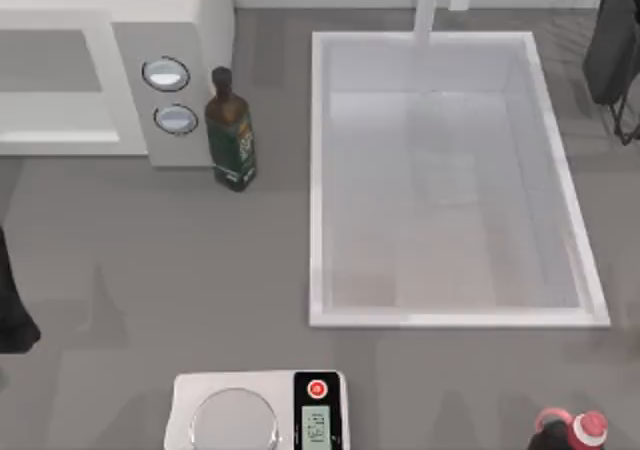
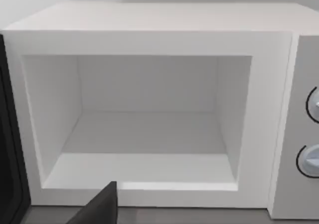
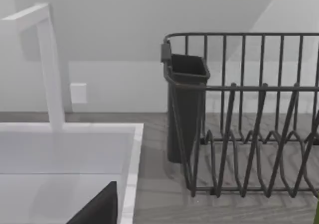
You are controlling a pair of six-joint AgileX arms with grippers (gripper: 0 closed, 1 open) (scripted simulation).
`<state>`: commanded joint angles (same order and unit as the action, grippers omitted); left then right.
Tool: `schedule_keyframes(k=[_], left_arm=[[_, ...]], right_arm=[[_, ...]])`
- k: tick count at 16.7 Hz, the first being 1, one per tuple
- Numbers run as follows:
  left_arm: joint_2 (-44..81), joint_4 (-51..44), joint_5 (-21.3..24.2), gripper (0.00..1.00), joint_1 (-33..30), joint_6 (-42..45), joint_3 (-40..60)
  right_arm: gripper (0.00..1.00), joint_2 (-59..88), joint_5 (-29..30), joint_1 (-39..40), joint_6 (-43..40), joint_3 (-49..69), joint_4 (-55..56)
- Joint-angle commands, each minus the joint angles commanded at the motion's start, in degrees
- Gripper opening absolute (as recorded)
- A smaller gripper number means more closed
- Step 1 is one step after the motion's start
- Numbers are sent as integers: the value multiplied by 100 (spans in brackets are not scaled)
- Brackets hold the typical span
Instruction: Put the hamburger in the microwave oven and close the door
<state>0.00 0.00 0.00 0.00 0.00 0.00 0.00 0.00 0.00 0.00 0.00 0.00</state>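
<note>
The microwave oven sits at the table's ten o'clock, long axis left-right, open cavity facing six o'clock, bare. Neither gripper's finger state can be told.

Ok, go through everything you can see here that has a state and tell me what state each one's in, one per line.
microwave oven: open, cavity bare inside
door: swung open, dark edge beside the cavity
dark bottle: upright, capped, beside the microwave's control panel
sink: basin bare
digital scale: display lit, pan bare
dish rack: no dishes in it
</note>
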Motion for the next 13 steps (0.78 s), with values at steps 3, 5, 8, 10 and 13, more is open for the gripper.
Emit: schedule_keyframes(k=[3,5,8,10,13], left_arm=[[67,-63,13,100,4,65,51],[371,-320,55,100,31,335,273],[1260,-957,124,100,140,1032,862],[2091,-1491,160,100,258,1625,1384],[3564,-2381,195,100,488,2605,2280]], right_arm=[[100,0,0,0,0,0,0],[100,0,0,0,0,0,0],[100,0,0,0,0,0,0],[100,0,0,0,0,0,0],[100,0,0,0,0,0,0]])
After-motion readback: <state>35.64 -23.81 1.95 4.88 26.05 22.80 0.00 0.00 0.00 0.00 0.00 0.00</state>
